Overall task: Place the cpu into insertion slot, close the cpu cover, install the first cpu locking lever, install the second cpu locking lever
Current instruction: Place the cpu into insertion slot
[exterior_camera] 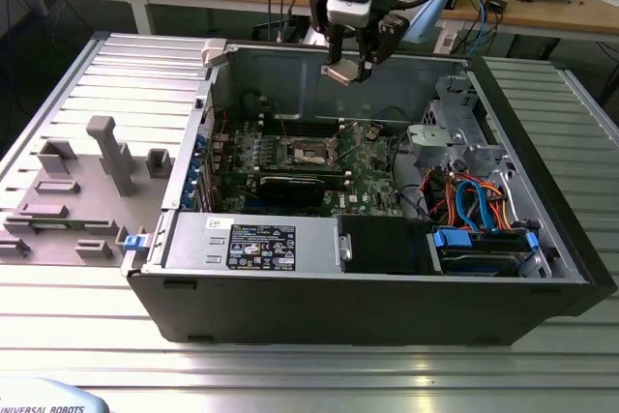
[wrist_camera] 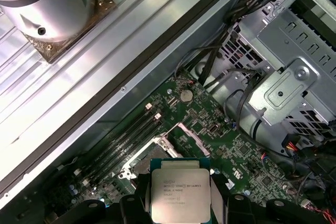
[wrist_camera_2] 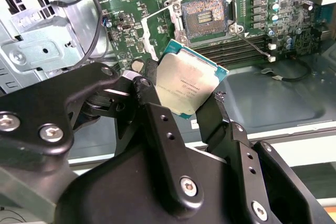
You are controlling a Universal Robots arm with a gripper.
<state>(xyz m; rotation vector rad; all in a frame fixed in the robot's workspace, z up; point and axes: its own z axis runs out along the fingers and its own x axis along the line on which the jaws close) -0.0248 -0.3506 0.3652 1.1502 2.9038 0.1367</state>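
Gripper (wrist_camera_2: pixel 181 94): clenched on the cpu (wrist_camera_2: pixel 190 81), pinching two opposite edges.
Cpu position: held high over the open computer case (exterior_camera: pixel 387 309), well above the insertion slot (wrist_camera_2: pixel 203 17).
Slot: uncovered, contacts exposed.
Risk: the chip looks skewed relative to the socket; lowered that way, it could seat crooked and bend contacts.

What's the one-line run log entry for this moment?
claw: shut on cpu | place: above the open case | insertion slot: empty | cpu cover: open
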